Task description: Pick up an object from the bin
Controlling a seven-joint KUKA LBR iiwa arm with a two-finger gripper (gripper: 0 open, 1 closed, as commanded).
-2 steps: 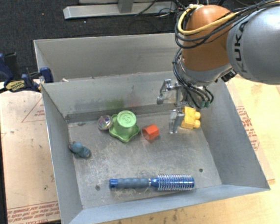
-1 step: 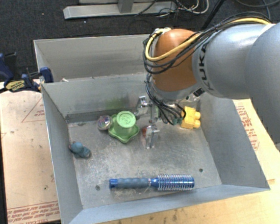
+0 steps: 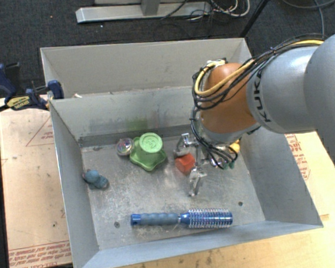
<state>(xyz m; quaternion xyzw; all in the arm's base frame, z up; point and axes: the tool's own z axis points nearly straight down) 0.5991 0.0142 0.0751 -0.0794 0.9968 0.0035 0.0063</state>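
My gripper point(image 3: 190, 162) hangs low in the middle of the bin, open, with one metal finger point(image 3: 185, 141) toward the back wall and the other point(image 3: 195, 182) toward the front. A small red-orange block point(image 3: 183, 165) lies on the floor between them, with a gap to each finger. Just left of the block stands a green, lobed, lid-like cup point(image 3: 148, 150). Beside the cup lies a small round silver cap point(image 3: 124, 146). A yellow thing point(image 3: 235, 148) peeks out from under the wrist at the right.
A blue-handled hairbrush point(image 3: 181, 218) lies along the front wall. A small grey-blue lump point(image 3: 95, 179) rests near the left wall. The arm and its orange cover with cables hang over the bin's back right part.
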